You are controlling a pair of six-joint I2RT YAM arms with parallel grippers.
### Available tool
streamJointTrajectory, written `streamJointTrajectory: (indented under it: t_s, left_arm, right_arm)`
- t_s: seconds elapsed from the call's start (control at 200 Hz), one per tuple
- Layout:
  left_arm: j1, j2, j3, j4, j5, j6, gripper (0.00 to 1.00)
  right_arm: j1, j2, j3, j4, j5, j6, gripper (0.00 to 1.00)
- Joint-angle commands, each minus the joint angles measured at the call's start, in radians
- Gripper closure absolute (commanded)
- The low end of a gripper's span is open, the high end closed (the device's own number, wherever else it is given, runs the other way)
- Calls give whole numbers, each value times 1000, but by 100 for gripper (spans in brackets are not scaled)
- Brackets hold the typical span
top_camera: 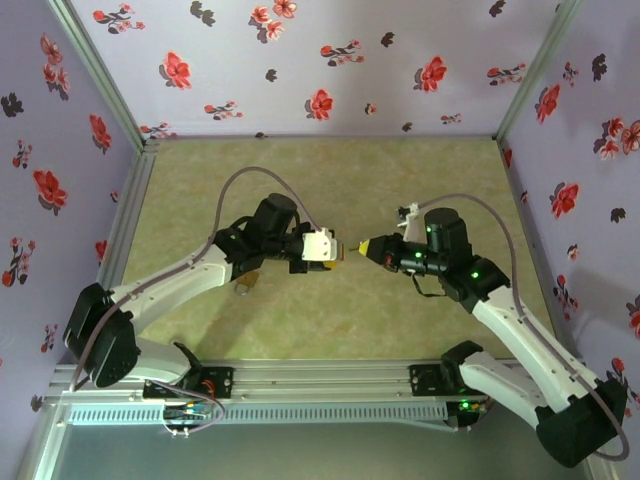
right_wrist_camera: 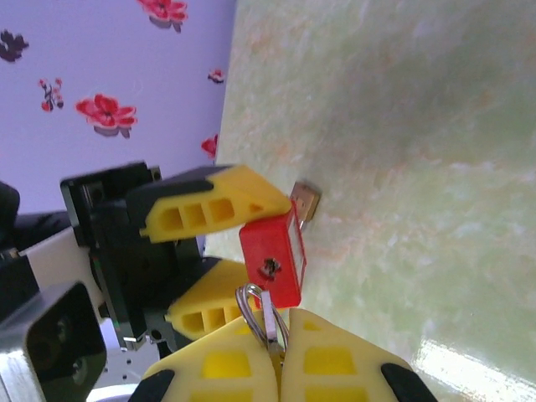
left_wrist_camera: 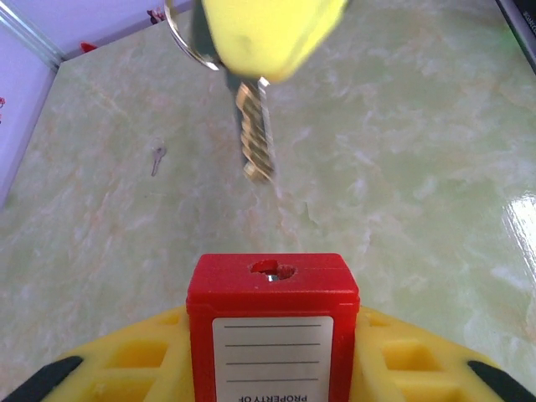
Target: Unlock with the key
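My left gripper (left_wrist_camera: 272,331) is shut on the red padlock (left_wrist_camera: 272,289), whose keyhole (left_wrist_camera: 272,270) faces away from the wrist. From above, the left gripper (top_camera: 338,254) and right gripper (top_camera: 366,246) meet tip to tip at mid-table. The right gripper (right_wrist_camera: 280,325) is shut on the key (right_wrist_camera: 270,311), which hangs on a wire ring (right_wrist_camera: 249,300). In the left wrist view the key (left_wrist_camera: 254,134) sticks out of the right fingers (left_wrist_camera: 268,29) towards the padlock, its tip a short way from the keyhole. The red padlock (right_wrist_camera: 272,255) sits just beyond the key.
A brass padlock (top_camera: 243,285) lies on the table under the left arm, and its brass body (right_wrist_camera: 306,199) peeks out behind the red one. A second tiny grey key (left_wrist_camera: 157,157) lies loose on the green tabletop (top_camera: 330,180). Flowered walls enclose three sides.
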Motion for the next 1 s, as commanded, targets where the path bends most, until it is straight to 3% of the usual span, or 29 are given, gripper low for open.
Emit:
streamJointTrajectory:
  t_s: [0.0,0.995]
  left_arm:
    - [-6,-6,26,45,-10,-7,86]
    - [-25,24,44,16,-6,-42,86]
  right_arm:
    - [35,-12,-16,33,45,-1,100]
    - [75,16,-46,110,72,28,100]
